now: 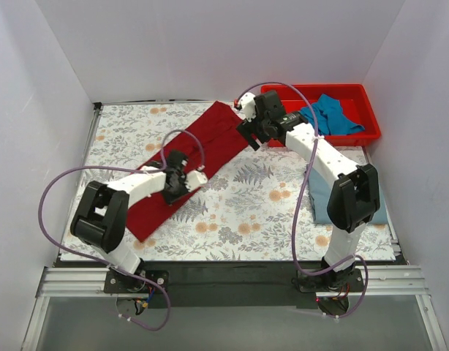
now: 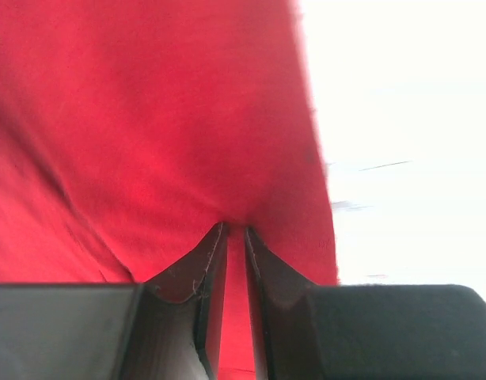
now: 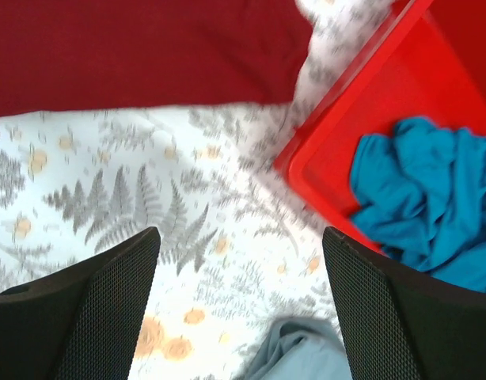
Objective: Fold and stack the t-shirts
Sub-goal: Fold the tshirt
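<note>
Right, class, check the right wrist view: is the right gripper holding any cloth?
No: the right gripper is open, its fingers wide apart above the patterned table, with nothing gripped between them.

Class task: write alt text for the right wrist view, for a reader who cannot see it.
The right gripper hangs open over a fern-print table. A dark red t-shirt lies flat along the top; a red bin at right holds a crumpled teal-blue t-shirt; grey-blue cloth shows at the bottom edge.
</note>
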You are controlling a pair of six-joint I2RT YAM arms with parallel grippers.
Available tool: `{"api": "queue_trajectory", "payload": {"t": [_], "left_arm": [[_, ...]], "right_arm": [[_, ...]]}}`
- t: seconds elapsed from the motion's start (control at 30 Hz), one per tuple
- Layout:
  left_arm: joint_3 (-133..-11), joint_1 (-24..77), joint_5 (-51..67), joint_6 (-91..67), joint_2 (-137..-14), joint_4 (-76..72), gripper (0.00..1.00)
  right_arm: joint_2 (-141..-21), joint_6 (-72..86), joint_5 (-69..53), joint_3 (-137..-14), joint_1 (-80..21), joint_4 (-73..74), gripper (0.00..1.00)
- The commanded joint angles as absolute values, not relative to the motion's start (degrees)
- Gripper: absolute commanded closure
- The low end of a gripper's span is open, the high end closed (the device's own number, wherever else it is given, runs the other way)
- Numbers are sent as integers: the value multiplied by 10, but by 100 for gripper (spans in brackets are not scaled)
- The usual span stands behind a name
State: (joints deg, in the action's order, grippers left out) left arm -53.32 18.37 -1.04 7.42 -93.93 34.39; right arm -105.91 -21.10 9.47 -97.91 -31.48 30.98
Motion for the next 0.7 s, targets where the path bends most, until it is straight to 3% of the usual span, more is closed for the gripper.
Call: {"api": "queue_trajectory", "payload": {"t": [0.0, 0.13, 0.33, 0.43, 0.47, 0.57, 0.67], "left_arm": [[-539, 306, 57, -93, -935, 452, 85], [-635, 430, 108, -180, -948, 491, 83], [-769, 387, 209, -185, -919, 513, 81], [-794, 298, 277, -185, -896, 510, 81], [-800, 274, 291, -187, -893, 509, 82], [-793, 192, 318, -199, -881, 490, 82], [-781, 128, 319, -216, -869, 469, 82]], "right_arm": [[-1020, -192, 60, -948, -303, 345, 11], [-1016, -190, 38, -918, -293, 349, 11], [-1044, -167, -26, -934, -292, 363, 19], [-1077, -148, -61, -961, -296, 367, 37], [-1098, -143, -67, -968, -304, 367, 47], [-1150, -128, -67, -1006, -324, 367, 63], [-1193, -126, -38, -1040, -345, 368, 68]]}}
